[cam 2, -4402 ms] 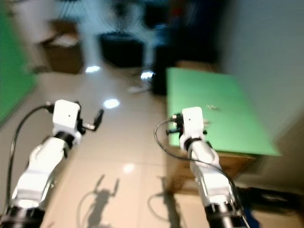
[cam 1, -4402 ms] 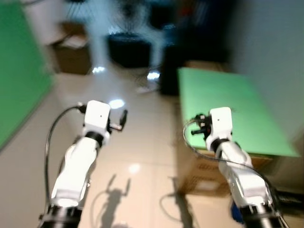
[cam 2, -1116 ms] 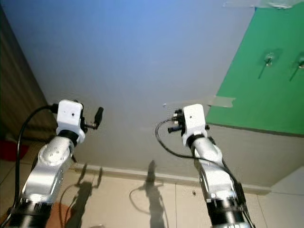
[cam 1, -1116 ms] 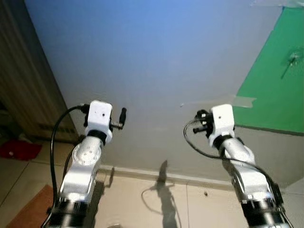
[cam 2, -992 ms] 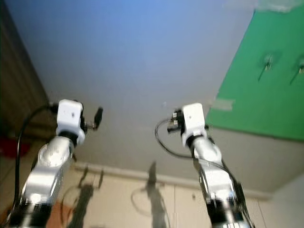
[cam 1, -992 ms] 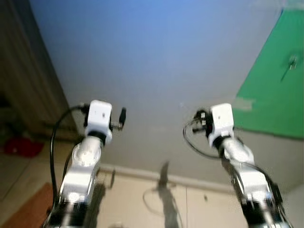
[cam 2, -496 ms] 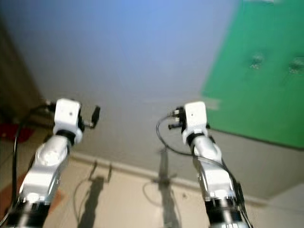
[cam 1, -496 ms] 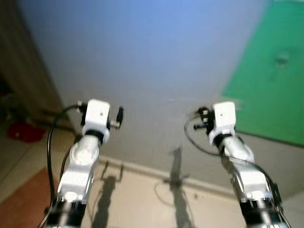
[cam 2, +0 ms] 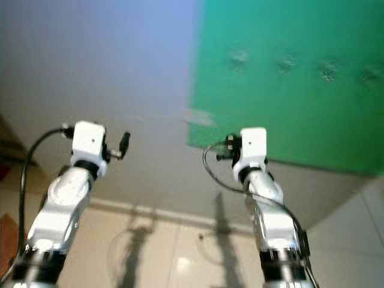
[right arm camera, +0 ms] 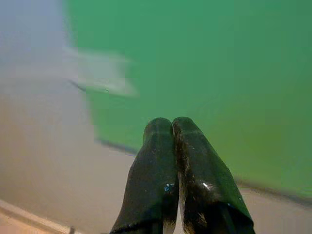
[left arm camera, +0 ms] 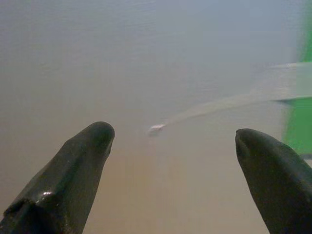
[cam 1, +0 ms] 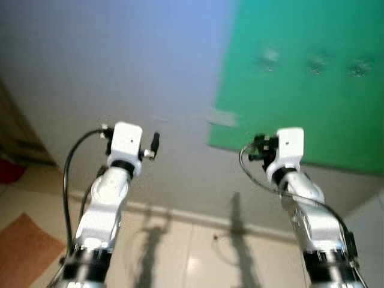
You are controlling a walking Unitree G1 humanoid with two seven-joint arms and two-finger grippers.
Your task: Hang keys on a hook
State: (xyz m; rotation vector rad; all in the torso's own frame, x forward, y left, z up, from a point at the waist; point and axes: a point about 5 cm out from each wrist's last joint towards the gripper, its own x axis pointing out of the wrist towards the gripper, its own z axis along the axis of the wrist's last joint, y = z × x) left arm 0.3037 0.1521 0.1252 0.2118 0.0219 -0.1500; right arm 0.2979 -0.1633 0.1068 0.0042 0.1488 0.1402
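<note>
A green sheet point(cam 1: 312, 108) is taped to the grey wall ahead, at the upper right. Several small hooks point(cam 2: 239, 57) sit in a row near its top, blurred. I see no keys. My left gripper point(left arm camera: 171, 132) is open with nothing between its fingers, and it faces bare wall just left of the sheet's edge. My right gripper point(right arm camera: 170, 122) is shut with its fingertips pressed together and nothing visible in them. It points at the lower part of the green sheet. Both arms are raised in front of me, the left arm point(cam 1: 111, 198) and the right arm point(cam 1: 303, 204).
A strip of tape point(cam 1: 223, 118) holds the sheet's left edge. A skirting board point(cam 1: 180, 213) runs along the foot of the wall above the pale tiled floor point(cam 1: 192, 258). A brown wooden surface point(cam 1: 18, 141) and an orange mat point(cam 1: 24, 252) lie at the far left.
The whole view has swung right, so the green sheet with its hooks now takes up the upper right. Both arms keep the same raised pose.
</note>
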